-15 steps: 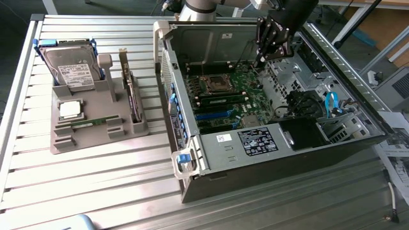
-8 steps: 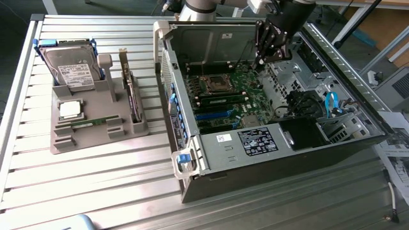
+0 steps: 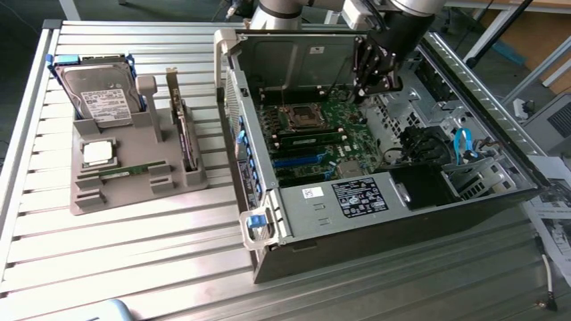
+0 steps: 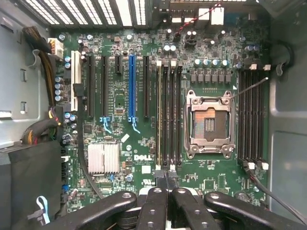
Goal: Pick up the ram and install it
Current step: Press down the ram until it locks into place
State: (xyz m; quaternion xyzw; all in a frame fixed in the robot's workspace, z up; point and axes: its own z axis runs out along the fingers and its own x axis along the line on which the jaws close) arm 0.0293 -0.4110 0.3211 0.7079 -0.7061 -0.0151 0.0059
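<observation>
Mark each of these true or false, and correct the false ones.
1. The gripper hangs over the motherboard inside the open computer case. True.
2. The processor socket already has a chip seated in it. False: it is empty, its contact field bare.
3. A green ram stick lies in the grey parts holder outside the case. True.
4. The hard drive is mounted inside the case. False: it stands in the grey holder on the table.
5. The gripper stands wide open. False: its fingers are closed together, with nothing visibly between them.
</observation>
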